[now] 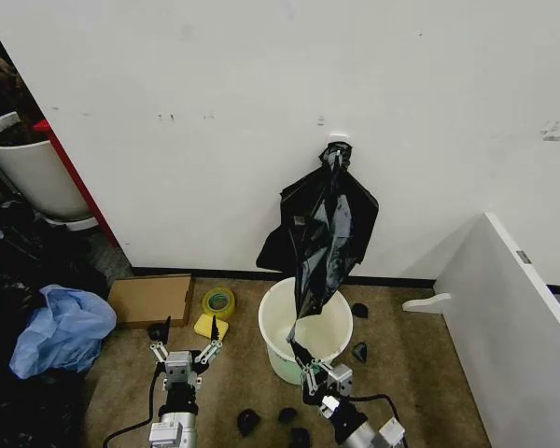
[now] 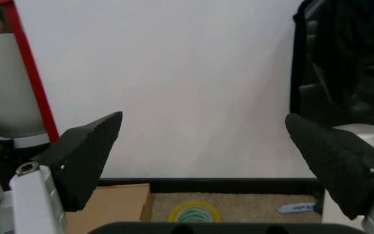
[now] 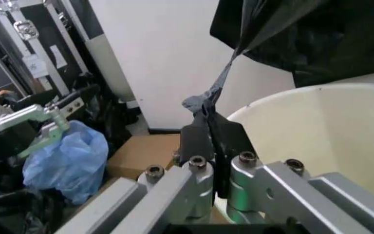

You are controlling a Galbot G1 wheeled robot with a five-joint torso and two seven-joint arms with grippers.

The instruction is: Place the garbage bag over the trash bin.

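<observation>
The glossy black garbage bag (image 1: pixel 325 224) hangs from a hook on the white wall, and its lower end trails down over the trash bin (image 1: pixel 275 322), a round off-white bucket on the carpet. At the bin's near rim, my right gripper (image 1: pixel 305 362) is shut on the bag's thin bottom tip. The right wrist view shows the fingers (image 3: pixel 196 136) pinching a twisted strand of the bag (image 3: pixel 291 34) beside the bin (image 3: pixel 317 122). My left gripper (image 1: pixel 182 352) is low to the left of the bin, open and holding nothing. In the left wrist view its pads (image 2: pixel 86 153) stand wide apart, with the bag (image 2: pixel 349 63) beyond them.
A flat cardboard box (image 1: pixel 151 299) and a yellow tape roll (image 1: pixel 218 301) lie left of the bin. A pale blue plastic bag (image 1: pixel 61 331) and a large white pot (image 1: pixel 33 173) are farther left. A white panel (image 1: pixel 509 327) stands at the right. Small black pieces (image 1: pixel 289 415) lie near the arms.
</observation>
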